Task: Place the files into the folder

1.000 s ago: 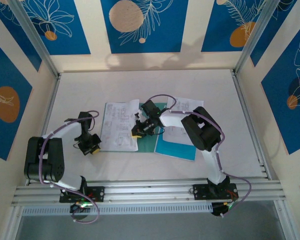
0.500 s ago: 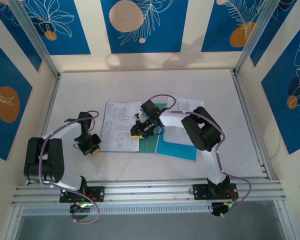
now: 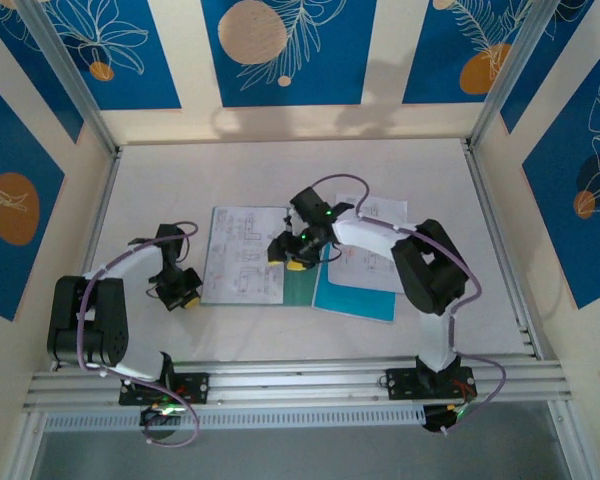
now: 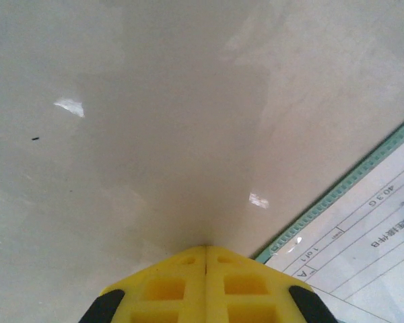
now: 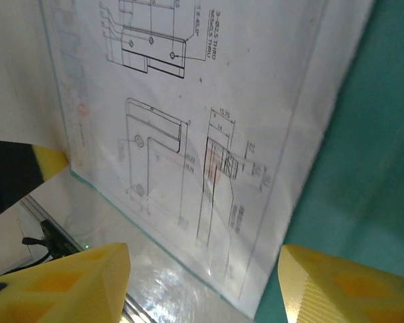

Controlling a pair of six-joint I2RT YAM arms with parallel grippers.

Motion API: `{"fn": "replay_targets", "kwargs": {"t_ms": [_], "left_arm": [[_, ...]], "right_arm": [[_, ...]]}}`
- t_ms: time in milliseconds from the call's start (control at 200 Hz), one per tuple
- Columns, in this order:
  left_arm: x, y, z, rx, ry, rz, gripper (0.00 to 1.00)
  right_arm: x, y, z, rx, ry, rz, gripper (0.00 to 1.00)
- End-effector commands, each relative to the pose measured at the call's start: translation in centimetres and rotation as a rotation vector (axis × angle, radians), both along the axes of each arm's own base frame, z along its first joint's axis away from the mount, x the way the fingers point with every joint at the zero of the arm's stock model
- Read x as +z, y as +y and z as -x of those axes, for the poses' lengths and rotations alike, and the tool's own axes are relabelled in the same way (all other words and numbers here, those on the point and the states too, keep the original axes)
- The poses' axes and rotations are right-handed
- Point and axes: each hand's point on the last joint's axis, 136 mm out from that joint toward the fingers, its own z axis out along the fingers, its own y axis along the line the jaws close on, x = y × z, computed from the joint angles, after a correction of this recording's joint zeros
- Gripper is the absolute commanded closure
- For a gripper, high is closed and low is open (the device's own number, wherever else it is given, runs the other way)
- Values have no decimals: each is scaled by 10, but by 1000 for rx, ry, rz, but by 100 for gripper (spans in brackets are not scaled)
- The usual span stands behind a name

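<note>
The teal-green folder lies open in the middle of the table. One white printed sheet of the files lies flat on its left half. More white sheets rest on a bright blue sheet at its right. My right gripper hovers over the first sheet's right edge, open with nothing between its yellow fingers; below it are the printed sheet and green cover. My left gripper is shut and empty, tip down on the table beside the folder's edge.
Aluminium rails run along the near edge, and frame posts stand at both sides. Bare white table lies behind the folder and to the far right.
My right gripper has opened and let go of the white sheet, then drawn back up and to the right. The sheet now lies flat. The left arm has stayed still.
</note>
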Motion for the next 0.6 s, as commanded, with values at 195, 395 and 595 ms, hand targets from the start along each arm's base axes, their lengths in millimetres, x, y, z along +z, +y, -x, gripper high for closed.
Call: {"fn": "replay_targets", "kwargs": {"t_ms": [195, 395, 595], "left_arm": [[43, -3, -24, -24, -143, 4, 100], [52, -49, -47, -124, -225, 139, 100], [39, -86, -55, -193, -234, 199, 100]], "right_arm": [[20, -64, 0, -185, 9, 123, 53], [16, -83, 13, -248, 65, 160, 80], [-4, -84, 26, -266, 149, 222, 89]]}}
